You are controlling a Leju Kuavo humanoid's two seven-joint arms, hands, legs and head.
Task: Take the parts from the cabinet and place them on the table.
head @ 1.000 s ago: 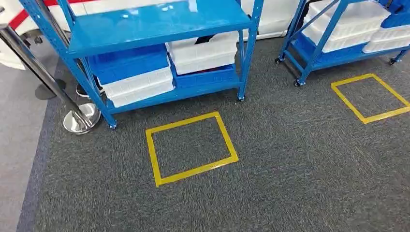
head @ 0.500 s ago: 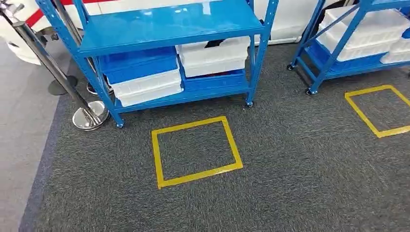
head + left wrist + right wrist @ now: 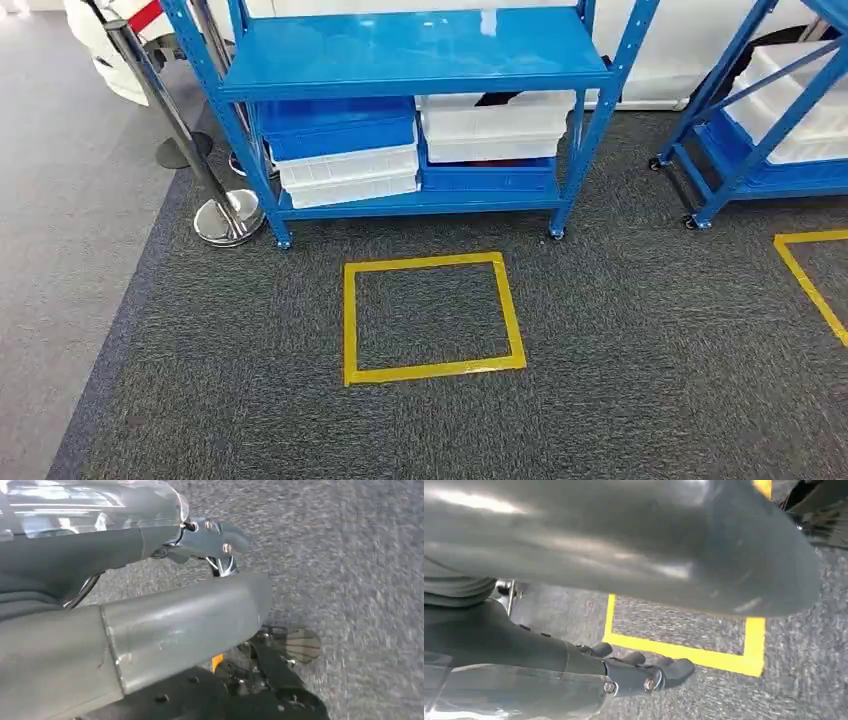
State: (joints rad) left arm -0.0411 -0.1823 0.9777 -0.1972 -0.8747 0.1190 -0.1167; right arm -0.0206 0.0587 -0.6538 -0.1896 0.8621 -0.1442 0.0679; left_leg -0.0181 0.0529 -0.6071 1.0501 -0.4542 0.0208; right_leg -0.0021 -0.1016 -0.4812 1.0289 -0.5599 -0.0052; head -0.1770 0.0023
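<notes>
Shelving fills the far side of the head view: a blue metal cabinet on small castors [image 3: 415, 120] stands on the dark grey carpet [image 3: 620, 360], its long axis running left to right and its open front facing the robot. Its lower shelf carries two stacks of shallow plastic trays, long sides along the shelf. The left stack has a blue plastic tray [image 3: 338, 128] on top of two white plastic trays [image 3: 348, 176]; the right stack has two white trays [image 3: 494, 127] on one blue tray [image 3: 487, 176]. What parts lie inside cannot be made out. The upper shelf [image 3: 410, 50] is a bare blue sheet.

One yellow tape square [image 3: 430, 317] marks the carpet just in front of the cabinet; the corner of a second yellow square [image 3: 812, 280] sits to the right, before a second blue rack holding white trays [image 3: 770, 110]. One chrome stanchion post with a round base [image 3: 228, 215] stands just beside the cabinet's left leg.

The left robot hand [image 3: 200, 585] hangs over the carpet holding nothing, its fingers extended and apart. The right robot hand [image 3: 634, 630] hangs above the yellow tape, likewise empty with its fingers apart.
</notes>
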